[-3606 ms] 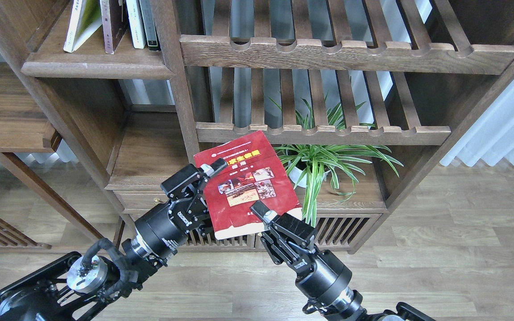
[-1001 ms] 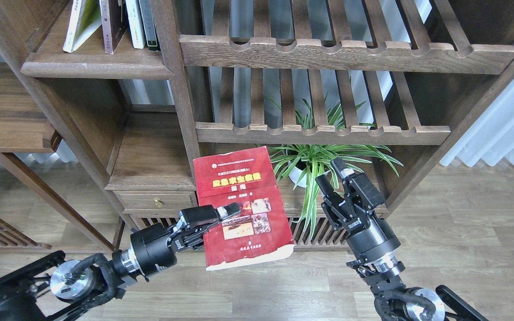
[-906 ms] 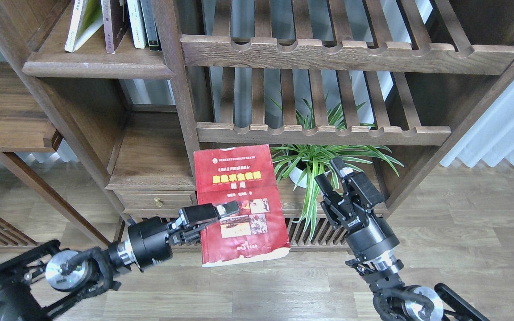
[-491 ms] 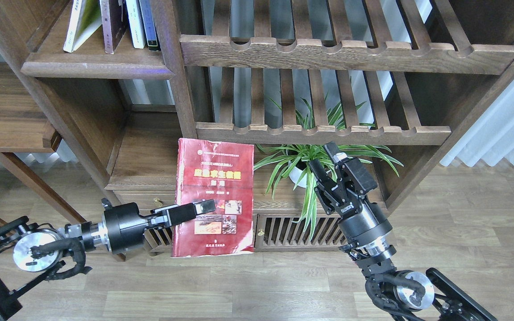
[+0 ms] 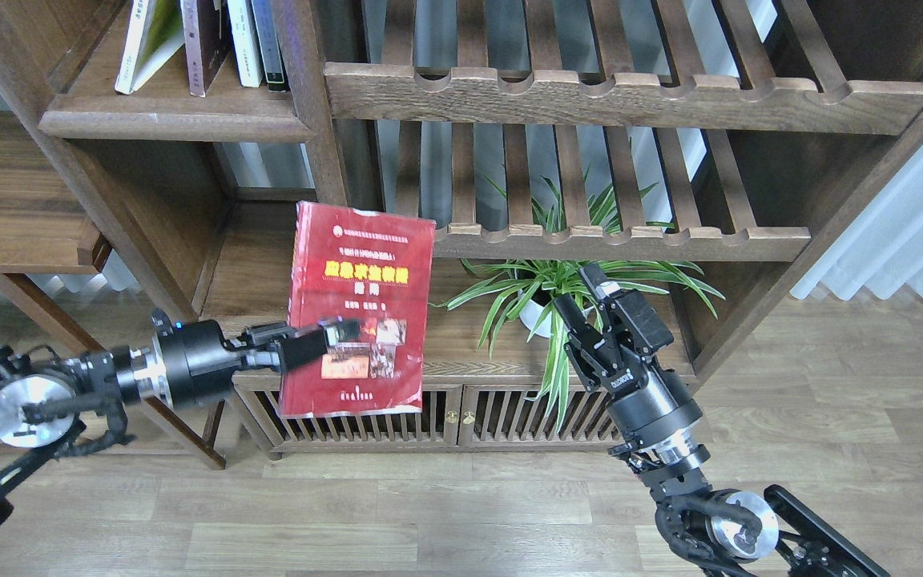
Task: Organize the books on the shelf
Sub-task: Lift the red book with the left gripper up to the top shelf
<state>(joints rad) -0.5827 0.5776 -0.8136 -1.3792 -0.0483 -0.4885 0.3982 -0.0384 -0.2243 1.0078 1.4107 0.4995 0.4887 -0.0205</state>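
My left gripper is shut on the red book with small photos. It holds the book upright in the air, cover toward me, in front of the bookcase's middle post. The solid dark-brown shelf is at the upper left. On it stand the yellow-green book with a white border and the dark maroon book, both cut off by the frame top. My right gripper is open and empty, in front of the plant, to the right of the red book.
Slim white and dark volumes stand right of the maroon book. Two slatted racks fill the bookcase's right half. A potted spider plant stands on the lower board. A lower solid shelf lies behind the red book. Wood floor lies below.
My left arm has swung left with the red book, now upright. My right gripper, which let go of the book earlier, has shifted right and is now open.
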